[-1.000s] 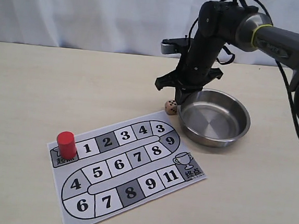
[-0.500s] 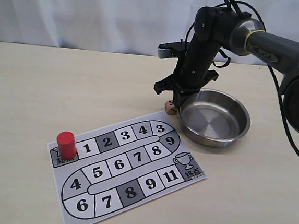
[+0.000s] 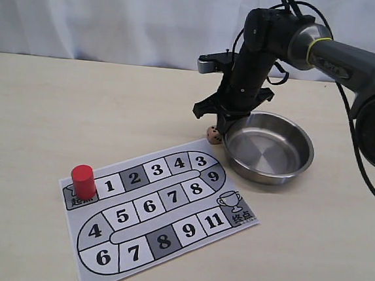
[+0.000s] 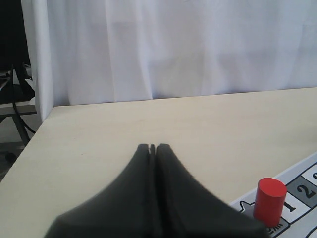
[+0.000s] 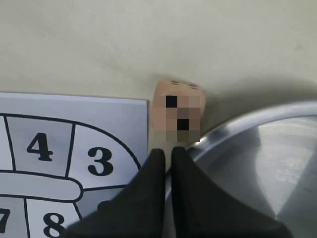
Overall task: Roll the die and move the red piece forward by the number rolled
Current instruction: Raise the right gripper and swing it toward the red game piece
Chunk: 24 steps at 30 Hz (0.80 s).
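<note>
Exterior view: right of centre, the right gripper (image 3: 222,126), closed and empty, hangs just above the die (image 3: 213,135). The die lies on the table between the steel bowl (image 3: 269,151) and the game board (image 3: 158,210). At lower left, the red piece (image 3: 83,181) stands on the board's start square.

Left wrist view: the left gripper (image 4: 152,148) is closed on nothing, with the red piece nearby.

Right wrist view: the closed fingertips sit just beside the die.
</note>
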Each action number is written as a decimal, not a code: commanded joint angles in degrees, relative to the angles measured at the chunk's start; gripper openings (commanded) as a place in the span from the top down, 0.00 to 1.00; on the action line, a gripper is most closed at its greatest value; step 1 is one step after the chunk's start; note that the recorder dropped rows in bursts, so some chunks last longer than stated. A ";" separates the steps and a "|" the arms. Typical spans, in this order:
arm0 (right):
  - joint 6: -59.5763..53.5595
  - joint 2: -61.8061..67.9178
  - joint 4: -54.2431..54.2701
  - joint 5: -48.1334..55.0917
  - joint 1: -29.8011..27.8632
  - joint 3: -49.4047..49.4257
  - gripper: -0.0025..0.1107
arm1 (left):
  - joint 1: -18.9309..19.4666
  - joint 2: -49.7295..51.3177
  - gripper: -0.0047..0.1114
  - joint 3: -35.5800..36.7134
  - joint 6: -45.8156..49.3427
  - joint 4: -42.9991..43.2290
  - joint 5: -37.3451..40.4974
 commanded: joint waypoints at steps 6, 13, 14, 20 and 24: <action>-0.77 -3.36 1.29 0.64 0.37 -0.33 0.94 | -0.18 -0.14 0.96 0.21 -0.34 -0.12 -0.41; -1.31 -8.37 -2.72 0.64 7.57 1.33 0.94 | -0.18 -0.14 0.96 0.21 -0.34 -0.12 -0.41; -1.31 -9.70 -2.43 -2.80 8.36 3.65 0.94 | -0.18 -0.14 0.96 0.21 -0.34 -0.12 -0.41; -6.05 -16.64 6.02 -18.26 8.49 18.59 0.94 | -0.18 -0.14 0.96 0.21 -0.34 -0.12 -0.41; -14.85 -21.63 15.80 -30.24 8.49 29.76 0.94 | -0.18 -0.14 0.96 0.21 -0.34 -0.24 -0.41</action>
